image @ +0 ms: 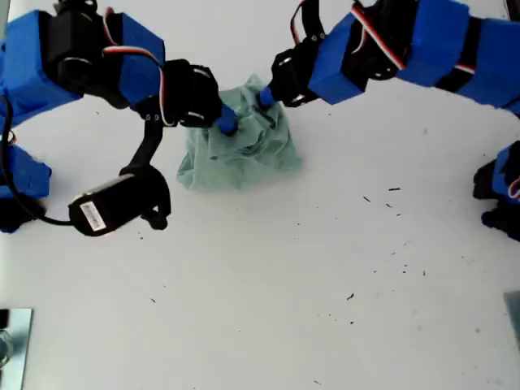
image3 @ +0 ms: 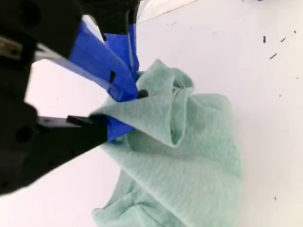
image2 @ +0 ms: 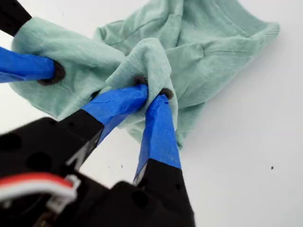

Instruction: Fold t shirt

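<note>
The pale sage-green t shirt (image: pixel 240 158) lies bunched in a heap on the white table, at the upper middle of the exterior view. Both grippers pinch its raised top folds, close together. My first gripper (image: pixel 264 99), on the arm reaching in from the exterior view's right, is shut on a fold of the t shirt (image2: pixel 208 56), with both blue-taped fingers (image2: pixel 158 132) pressed into it. My second gripper (image: pixel 227 123), on the arm from the exterior view's left, is shut on a neighbouring fold of the t shirt (image3: pixel 189 161). The shirt's neckline and sleeves are hidden in the crumple.
A wrist camera (image: pixel 110 207) hangs below the arm on the exterior view's left. Small dark specks (image: pixel 382 197) dot the white table (image: pixel 284 309). A metallic object (image: pixel 12 341) sits at the exterior view's lower left corner, and blue arm parts (image: pixel 500 191) at its right edge.
</note>
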You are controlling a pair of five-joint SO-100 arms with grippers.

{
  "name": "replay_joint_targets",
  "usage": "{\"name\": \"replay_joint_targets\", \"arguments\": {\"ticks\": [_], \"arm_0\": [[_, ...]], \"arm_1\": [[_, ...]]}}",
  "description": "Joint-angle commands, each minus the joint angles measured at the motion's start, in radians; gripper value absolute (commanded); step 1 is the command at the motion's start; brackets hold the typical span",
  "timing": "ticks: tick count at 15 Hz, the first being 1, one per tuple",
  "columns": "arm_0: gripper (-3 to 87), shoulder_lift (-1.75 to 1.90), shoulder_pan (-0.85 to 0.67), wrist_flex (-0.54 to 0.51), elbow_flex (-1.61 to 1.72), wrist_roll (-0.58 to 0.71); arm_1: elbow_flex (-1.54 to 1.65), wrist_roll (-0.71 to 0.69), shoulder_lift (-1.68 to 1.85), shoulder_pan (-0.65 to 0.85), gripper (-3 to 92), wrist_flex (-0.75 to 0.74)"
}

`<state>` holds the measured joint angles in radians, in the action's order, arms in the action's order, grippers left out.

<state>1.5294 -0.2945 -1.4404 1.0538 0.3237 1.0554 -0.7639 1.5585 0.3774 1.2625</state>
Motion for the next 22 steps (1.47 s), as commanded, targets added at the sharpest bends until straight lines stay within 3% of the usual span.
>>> {"name": "replay_joint_targets", "arguments": {"ticks": [1,2,3,4,7,9,11,13,15,16,18,19,20,21,22], "arm_0": [[-0.3,0.071,-0.032,0.005,0.003,0.029],[14.1,0.087,-0.032,0.009,0.005,0.057],[35.9,0.144,-0.060,0.002,0.034,0.077],[38.8,0.245,-0.126,-0.008,0.117,0.072],[38.9,0.695,-0.356,0.055,0.563,0.067],[36.2,0.960,-0.387,0.118,0.857,0.032],[32.1,1.158,-0.287,0.196,1.134,-0.038],[30.2,1.353,-0.049,0.350,1.407,-0.150],[21.8,1.549,0.153,0.489,1.680,-0.270],[18.1,1.674,0.216,0.512,1.813,-0.313],[16.2,2.026,0.275,0.396,2.046,-0.403],[17.2,2.068,0.291,0.374,2.112,-0.426],[18.2,2.069,0.298,0.420,2.198,-0.321],[17.7,2.074,0.318,0.408,2.184,-0.184],[17.4,2.075,0.333,0.410,2.189,-0.178]], "arm_1": [[-0.058,-0.035,0.017,0.009,2.2,-0.052],[-0.061,-0.069,0.017,0.017,10.1,-0.078],[-0.097,-0.089,0.023,0.052,29.9,-0.075],[-0.097,-0.117,0.071,0.117,39.3,-0.064],[0.230,-0.049,0.477,0.364,28.9,-0.055],[0.522,-0.029,0.767,0.471,27.2,-0.049],[0.841,-0.025,1.042,0.497,25.3,-0.049],[1.180,0.025,1.307,0.426,22.3,-0.077],[1.520,0.141,1.582,0.328,20.1,-0.121],[1.672,0.193,1.736,0.281,19.0,-0.106],[1.879,0.281,1.951,0.250,17.2,0.041],[1.983,0.250,1.950,0.268,16.5,0.018],[2.063,0.495,1.927,0.314,16.4,0.052],[2.046,0.615,1.940,0.367,17.1,0.081],[2.048,0.440,1.945,0.405,17.1,0.080]]}}
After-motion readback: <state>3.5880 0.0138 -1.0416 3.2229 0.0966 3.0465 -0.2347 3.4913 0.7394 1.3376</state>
